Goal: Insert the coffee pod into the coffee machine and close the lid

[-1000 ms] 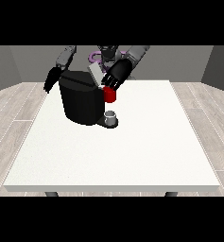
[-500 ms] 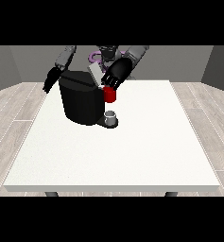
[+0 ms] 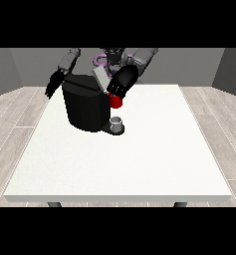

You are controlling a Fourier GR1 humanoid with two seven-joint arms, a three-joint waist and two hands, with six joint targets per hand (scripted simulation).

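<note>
One hand has visibly shifted: the robot hand [image 3: 121, 84] at the view's right hovers at the coffee machine [image 3: 84, 104] near the tabletop's [image 3: 139, 164] far edge, finger state and pod unclear, and a misjudged push could skew the raised lid [image 3: 101, 78].

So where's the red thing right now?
In the front view, the red thing at the machine sits just right of the black coffee machine, under the hand at the view's right.

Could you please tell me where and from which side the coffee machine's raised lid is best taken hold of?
Probably by the lid's free upper edge, coming from above: it stands tilted over the black coffee machine, and the hand at the view's right is already beside it.
</note>
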